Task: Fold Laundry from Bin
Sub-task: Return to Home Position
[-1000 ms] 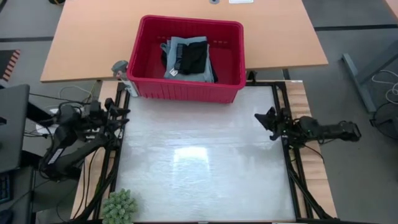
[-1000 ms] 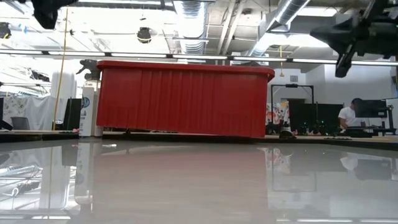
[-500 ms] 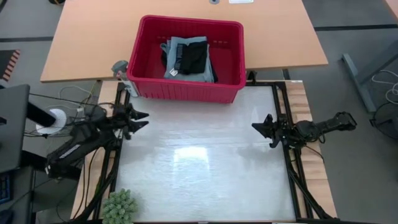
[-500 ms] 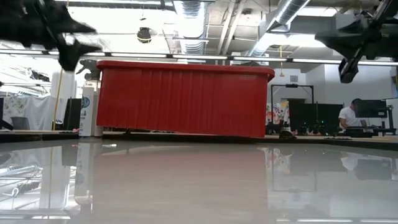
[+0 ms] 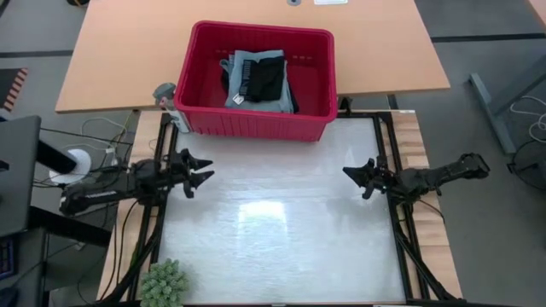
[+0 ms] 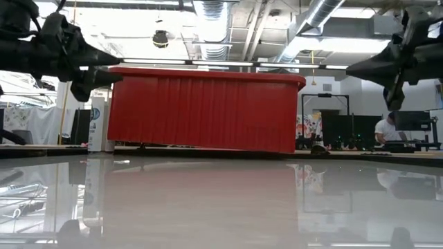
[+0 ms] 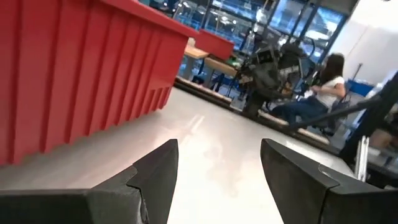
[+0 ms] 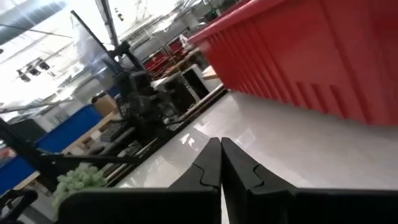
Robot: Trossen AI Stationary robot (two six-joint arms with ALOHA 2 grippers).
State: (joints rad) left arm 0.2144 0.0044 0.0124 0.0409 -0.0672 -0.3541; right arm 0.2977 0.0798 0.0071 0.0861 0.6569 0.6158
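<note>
Both empty — left gripper spread; right gripper closed; laundry in bin.

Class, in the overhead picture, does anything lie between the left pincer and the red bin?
Nothing visible does. Only table surface separates the open left pincer from the bin, with the laundry inside it. The right pincer, shut, hangs at the table's right edge.

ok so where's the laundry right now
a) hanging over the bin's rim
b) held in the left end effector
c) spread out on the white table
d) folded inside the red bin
d: the laundry lies stacked inside the red bin, and the left end effector and right end effector hold nothing.
</note>
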